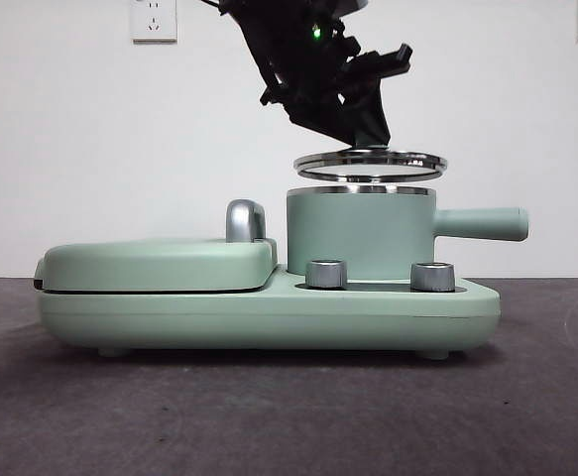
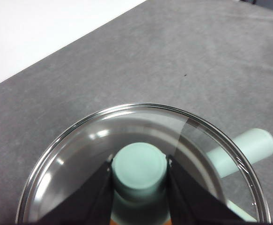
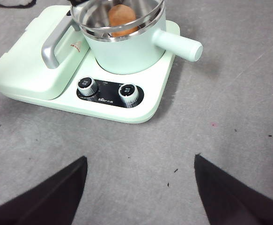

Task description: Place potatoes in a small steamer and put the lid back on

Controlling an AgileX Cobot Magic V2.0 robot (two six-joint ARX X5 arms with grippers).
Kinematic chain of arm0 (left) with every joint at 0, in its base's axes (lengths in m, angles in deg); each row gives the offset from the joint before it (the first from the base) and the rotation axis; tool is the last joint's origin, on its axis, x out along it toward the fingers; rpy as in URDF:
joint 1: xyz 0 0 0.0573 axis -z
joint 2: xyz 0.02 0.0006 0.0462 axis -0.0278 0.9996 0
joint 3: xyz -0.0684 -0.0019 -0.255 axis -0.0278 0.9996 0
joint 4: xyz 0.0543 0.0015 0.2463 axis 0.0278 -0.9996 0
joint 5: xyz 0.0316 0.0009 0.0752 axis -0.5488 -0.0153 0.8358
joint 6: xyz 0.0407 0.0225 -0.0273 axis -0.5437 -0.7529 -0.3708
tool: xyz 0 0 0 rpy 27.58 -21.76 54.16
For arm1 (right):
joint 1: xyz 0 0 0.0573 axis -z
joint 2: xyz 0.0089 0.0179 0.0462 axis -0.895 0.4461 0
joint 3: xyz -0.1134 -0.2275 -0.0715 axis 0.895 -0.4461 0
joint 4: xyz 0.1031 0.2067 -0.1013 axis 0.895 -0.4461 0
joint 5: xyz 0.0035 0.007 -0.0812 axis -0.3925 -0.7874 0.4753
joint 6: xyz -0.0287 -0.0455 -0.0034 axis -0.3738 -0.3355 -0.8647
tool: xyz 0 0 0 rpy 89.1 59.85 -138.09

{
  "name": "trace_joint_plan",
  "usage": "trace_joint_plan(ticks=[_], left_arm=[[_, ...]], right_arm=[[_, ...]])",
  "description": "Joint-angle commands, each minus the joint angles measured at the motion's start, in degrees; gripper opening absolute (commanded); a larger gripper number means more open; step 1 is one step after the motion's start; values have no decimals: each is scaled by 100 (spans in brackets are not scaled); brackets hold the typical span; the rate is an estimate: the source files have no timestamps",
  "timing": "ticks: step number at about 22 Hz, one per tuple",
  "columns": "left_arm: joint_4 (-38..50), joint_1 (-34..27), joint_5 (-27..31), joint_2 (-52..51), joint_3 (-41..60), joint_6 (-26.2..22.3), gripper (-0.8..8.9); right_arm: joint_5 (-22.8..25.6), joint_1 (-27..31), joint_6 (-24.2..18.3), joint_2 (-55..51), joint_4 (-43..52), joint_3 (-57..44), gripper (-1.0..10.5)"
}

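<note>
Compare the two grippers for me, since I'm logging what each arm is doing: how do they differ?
The left gripper is shut on the lid by its green knob, holding it just above the small steamer; the right gripper holds nothing. The left's jaws are clamped narrow; the right's stand partly open. The left hangs over the pot; the right hangs back over bare table. Both have black jaws.

The desk (image 1: 526, 397) has a dark grey, felt-like top, faintly scuffed and dotted with small dark specks and one pinkish spot. Directly on it stands a mint-green cooker base (image 1: 269, 315) on short feet, with two steel-rimmed dials (image 3: 108, 91) on a black panel along its front edge.
</note>
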Motion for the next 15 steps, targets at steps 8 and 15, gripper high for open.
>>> trace_joint_plan(ticks=[8,15], left_arm=[[304,-120,15,131,-155,-55,15],[317,-138,-15,262,-155,-39,14]], right_arm=[[39,-42,72,13,76,35,361],[105,-42,79,13,76,35,361]])
